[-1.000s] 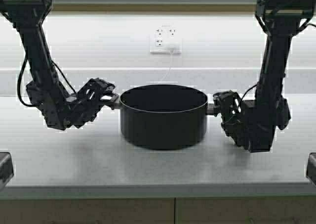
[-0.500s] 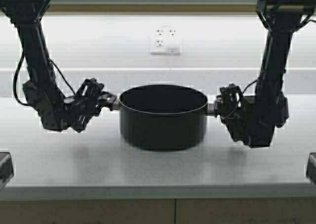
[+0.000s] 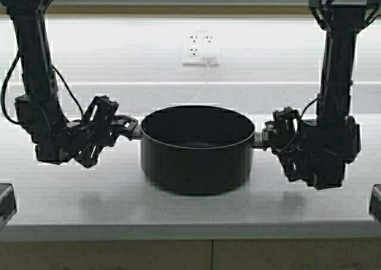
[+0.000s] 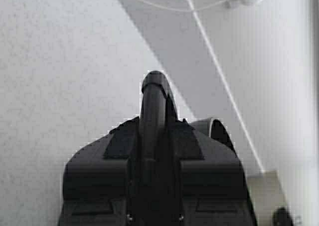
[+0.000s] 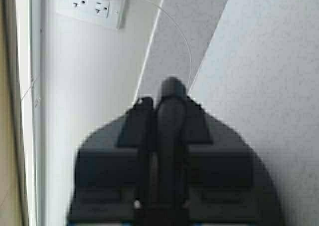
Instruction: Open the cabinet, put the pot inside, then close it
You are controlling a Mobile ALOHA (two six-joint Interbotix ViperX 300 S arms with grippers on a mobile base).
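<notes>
**Both arms clamp the pot by its handles on the bench**

The left gripper (image 3: 126, 127) reaches in from the left, forearm hanging down from above and wrist bent inward, jaws closed on the pot's left handle (image 4: 153, 111). The right gripper (image 3: 269, 137) mirrors it from the right, jaws closed on the right handle (image 5: 170, 111). Between them the pot (image 3: 197, 149) sits level and open-topped, on the pale bench (image 3: 190, 207), a soft shadow beneath it. Behind the pot a low backsplash rises to the white wall, where a socket plate (image 3: 200, 48) carries a plug; its thin white cord (image 3: 199, 88) drops toward the pot's far rim.
</notes>
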